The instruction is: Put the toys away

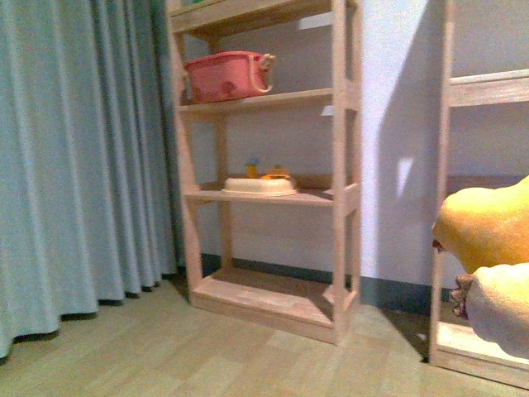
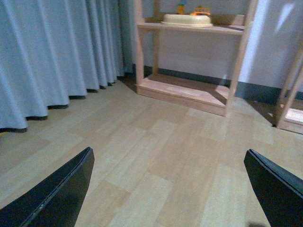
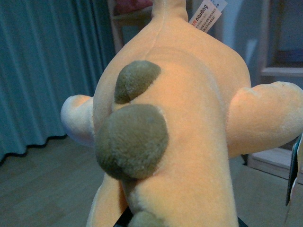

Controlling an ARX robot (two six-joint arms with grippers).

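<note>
The orange-yellow plush animal shows at the right edge of the front view, held up in the air beside a wooden shelf. In the right wrist view the plush animal fills the frame, with grey-green bumps along its back, stubby limbs and a white label at its far end. My right gripper is shut on it; the jaws are almost fully hidden under the plush. My left gripper is open and empty, its two black fingers wide apart low over the wooden floor.
A wooden shelf unit stands ahead by the wall, holding a pink basket and a cream tray with small toys. A second shelf unit is at the right. A grey-blue curtain hangs at the left.
</note>
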